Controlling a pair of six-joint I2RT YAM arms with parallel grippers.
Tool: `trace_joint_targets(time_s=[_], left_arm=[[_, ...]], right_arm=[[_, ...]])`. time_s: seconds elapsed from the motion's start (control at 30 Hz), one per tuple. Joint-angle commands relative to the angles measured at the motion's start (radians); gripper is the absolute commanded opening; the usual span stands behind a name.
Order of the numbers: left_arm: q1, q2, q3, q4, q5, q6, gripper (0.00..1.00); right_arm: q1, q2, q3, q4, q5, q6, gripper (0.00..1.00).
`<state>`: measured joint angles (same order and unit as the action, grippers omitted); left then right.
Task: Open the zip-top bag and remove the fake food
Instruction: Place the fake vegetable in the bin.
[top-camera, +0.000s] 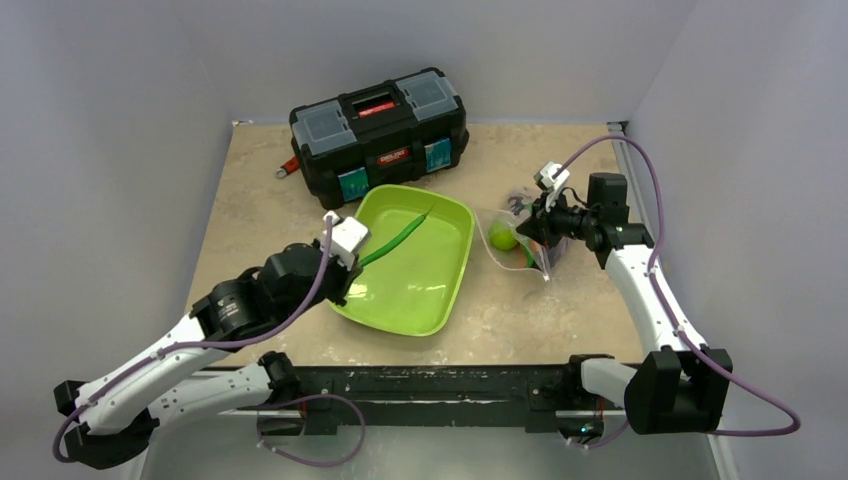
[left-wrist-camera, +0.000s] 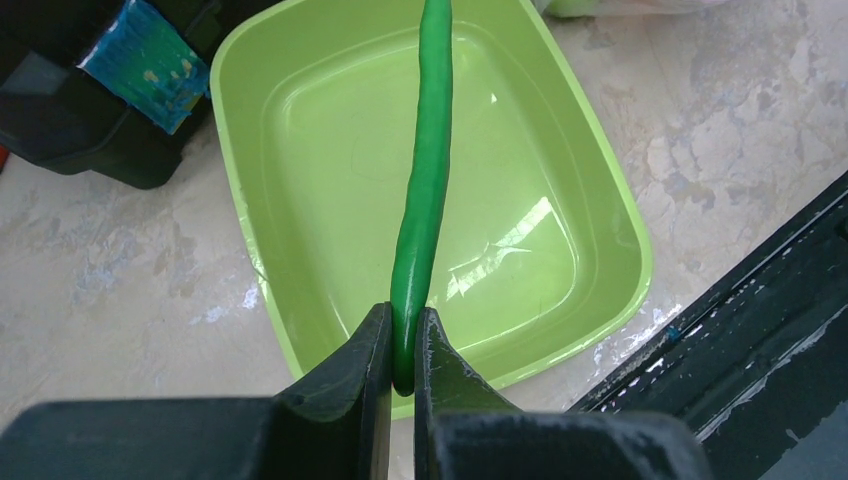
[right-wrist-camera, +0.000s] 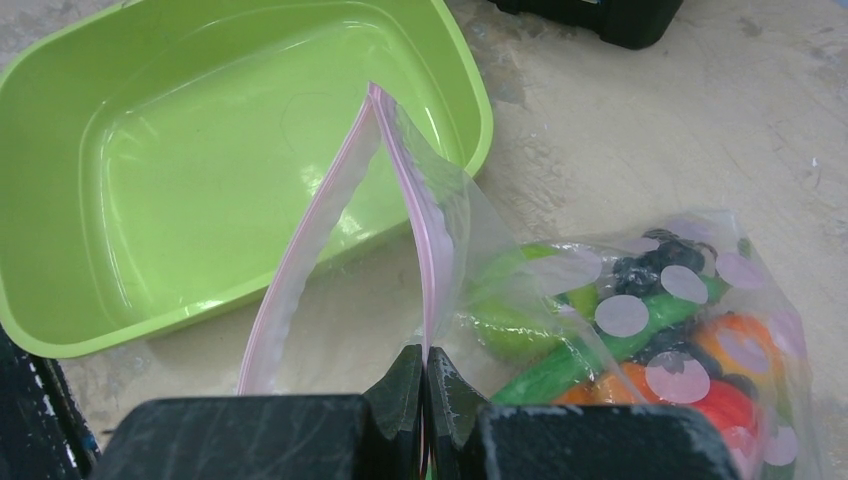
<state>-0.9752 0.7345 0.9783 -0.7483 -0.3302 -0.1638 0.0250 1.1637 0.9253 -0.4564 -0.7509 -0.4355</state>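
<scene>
Top view: left arm stretched high and forward, left claw (top-camera: 357, 266) pinching bean pod (top-camera: 400, 236) over green tray (top-camera: 440, 300). Right arm bent inward, right claw (top-camera: 532, 228) pressed together on bag (top-camera: 512, 245), just right of tray. Toolbox (top-camera: 380, 130) behind. Mottled beige table (top-camera: 250, 210), grey walls.
Left wrist: pod's far end cut off.
Right wrist: bag mouth gaping, pink strip (right-wrist-camera: 425, 240) pinched; toys (right-wrist-camera: 640, 330) blurred behind dotted plastic.
</scene>
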Motion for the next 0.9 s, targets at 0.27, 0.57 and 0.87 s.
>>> trace_joint_targets(time_s=[0.27,0.57,0.87], left_arm=[[0.03,0.092,-0.071,0.193,-0.005,-0.017,0.0],[0.106,0.19,-0.138,0.245,0.01,-0.111,0.0],[0.182,0.267,-0.236,0.335,0.08,-0.183,0.0]], right_arm=[[-0.008,-0.027,0.006,0.002,-0.023,-0.014,0.0],[-0.008,-0.03,0.004,0.002,-0.024,-0.016,0.0],[-0.008,-0.027,0.003,0.003,-0.024,-0.016,0.0]])
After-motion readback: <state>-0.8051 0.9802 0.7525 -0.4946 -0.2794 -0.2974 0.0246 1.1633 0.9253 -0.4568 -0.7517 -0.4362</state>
